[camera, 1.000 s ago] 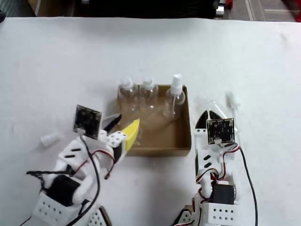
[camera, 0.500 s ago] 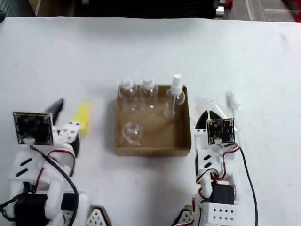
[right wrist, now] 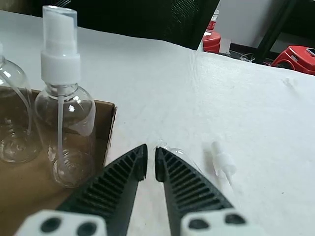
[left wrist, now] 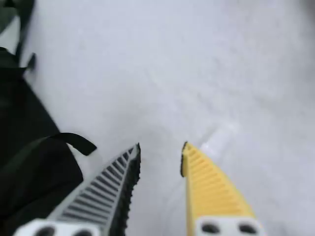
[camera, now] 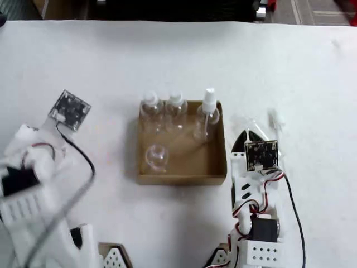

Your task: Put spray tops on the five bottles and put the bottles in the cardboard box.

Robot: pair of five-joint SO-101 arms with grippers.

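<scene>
The cardboard box [camera: 215,167] sits mid-table. Three clear bottles with white tops stand along its back wall: two short ones [camera: 150,111] [camera: 175,110] and one with a tall spray top [camera: 207,118] [right wrist: 64,128]. A topless bottle [camera: 156,157] stands near the box's front left. My right gripper [right wrist: 150,149] [camera: 247,137] rests shut beside the box's right wall. Another clear bottle [right wrist: 178,155] lies on the table just past its tips, with a loose spray top [right wrist: 222,162] [camera: 275,119] farther right. My left gripper [left wrist: 160,153] hangs open over bare tablecloth, far left of the box.
The left arm [camera: 33,167] fills the table's front left. A faint white object [left wrist: 221,135] lies on the cloth beyond the yellow finger [left wrist: 209,189]. The white tablecloth [camera: 178,56] behind the box is open room. Dark chairs and red items stand beyond the far edge.
The left arm let go of the topless bottle inside the box and swung away to the far left, its gripper open. The right arm has not moved.
</scene>
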